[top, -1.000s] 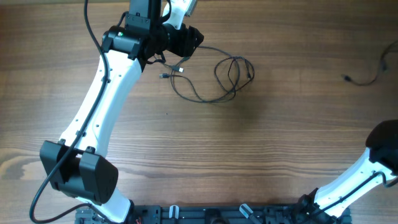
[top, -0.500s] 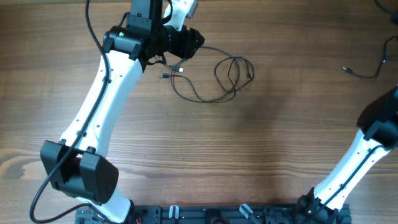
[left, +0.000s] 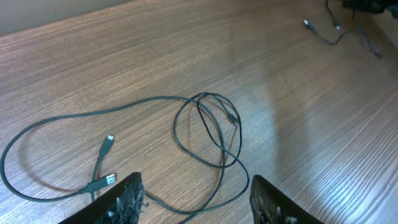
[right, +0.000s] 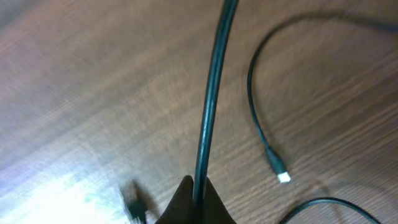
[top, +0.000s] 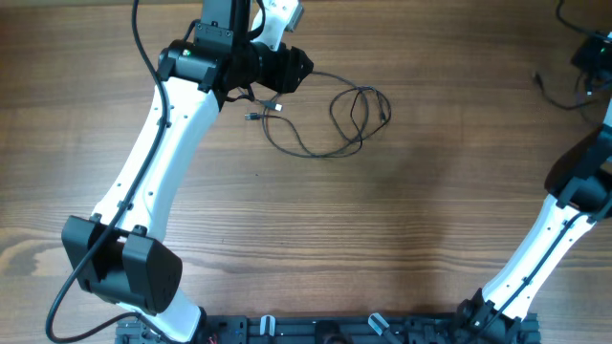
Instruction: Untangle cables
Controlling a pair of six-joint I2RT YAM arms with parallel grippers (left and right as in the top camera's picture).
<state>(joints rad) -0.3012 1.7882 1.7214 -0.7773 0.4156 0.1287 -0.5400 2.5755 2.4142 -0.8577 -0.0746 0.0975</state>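
Note:
A thin black cable (top: pixel 356 113) lies in loose loops at the table's upper middle, its two silvery plug ends (top: pixel 273 108) close together at the left. In the left wrist view the loop (left: pixel 208 130) and plugs (left: pixel 107 142) lie just ahead of my open, empty left gripper (left: pixel 196 202); overhead that gripper (top: pixel 292 67) hovers by the cable's left part. My right gripper (right: pixel 196 202) is shut on a second black cable (right: pixel 211 99), whose plug end (right: pixel 281 175) hangs over the table. Overhead this cable (top: pixel 559 96) is at the far right top, by the right gripper (top: pixel 595 53).
The left arm (top: pixel 158 162) crosses the table's left half. The right arm (top: pixel 564 220) rises along the right edge. A rail with clamps (top: pixel 325 330) runs along the front edge. Wooden table (top: pixel 382 229) all round.
My right arm has come down toward the top right corner, carrying the second cable down toward the table. The left arm and the looped cable have not moved.

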